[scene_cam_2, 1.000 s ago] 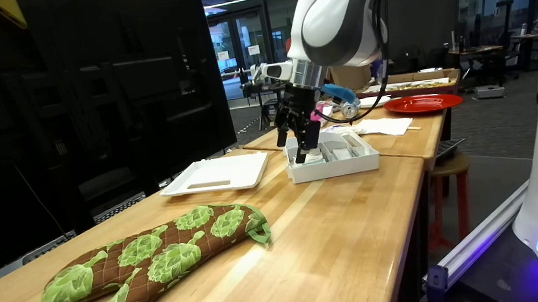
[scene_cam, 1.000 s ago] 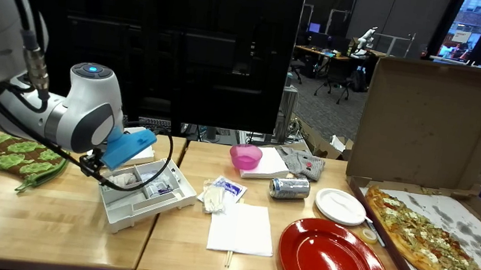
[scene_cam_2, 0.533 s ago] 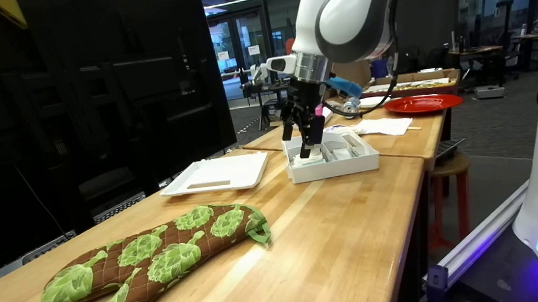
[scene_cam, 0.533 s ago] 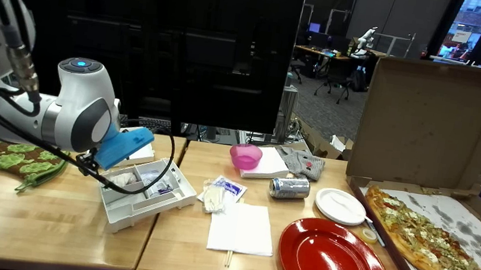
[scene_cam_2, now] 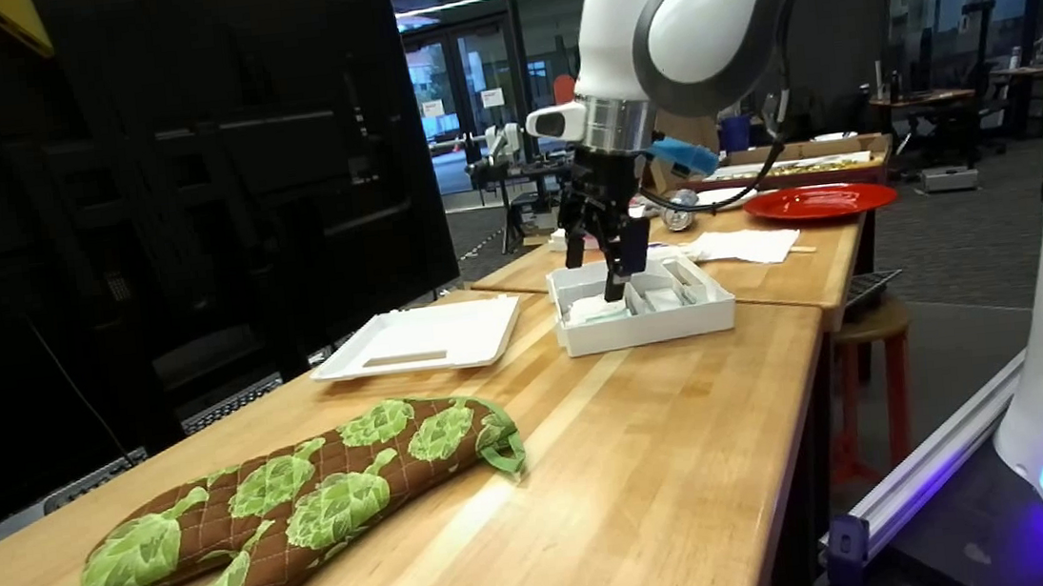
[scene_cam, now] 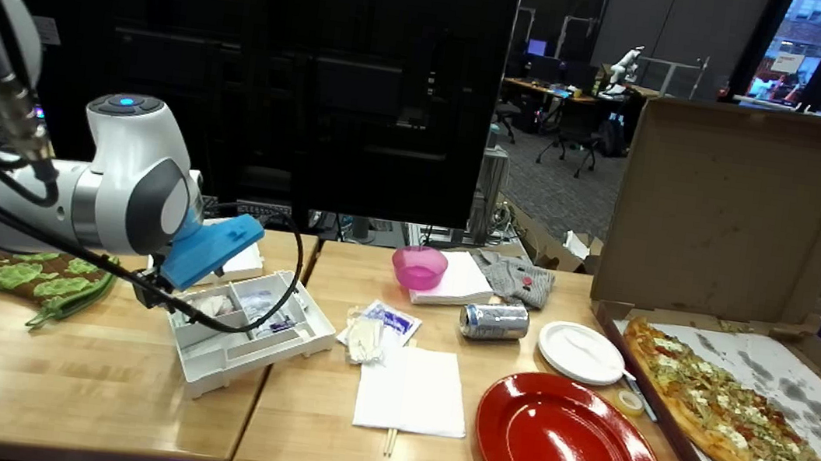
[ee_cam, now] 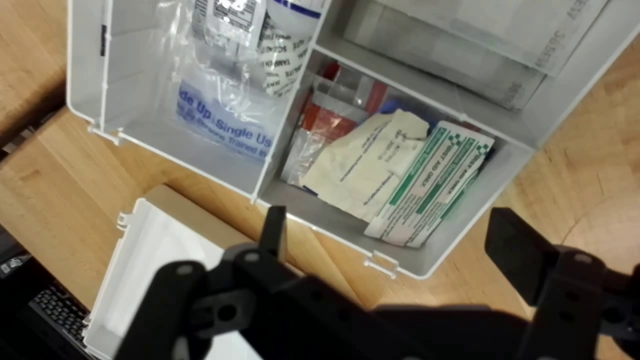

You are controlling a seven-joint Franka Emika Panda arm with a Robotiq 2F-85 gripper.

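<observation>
Gripper (ee_cam: 392, 240) spread wide, pinching nothing in wrist view, near paper packets (ee_cam: 405, 180) inside white box (ee_cam: 477, 197): likely light, bendy, best pinched by long edges. In an exterior view, hanging by box, apart from lid (scene_cam_2: 434, 325); in an exterior view, partly hidden behind blue strip (scene_cam: 212, 252).

I see the white box (scene_cam: 231, 353) upright and open, at left in an exterior view, across 2 tables (scene_cam: 85, 394); packets (ee_cam: 365, 165), some green-striped, lie inside.
</observation>
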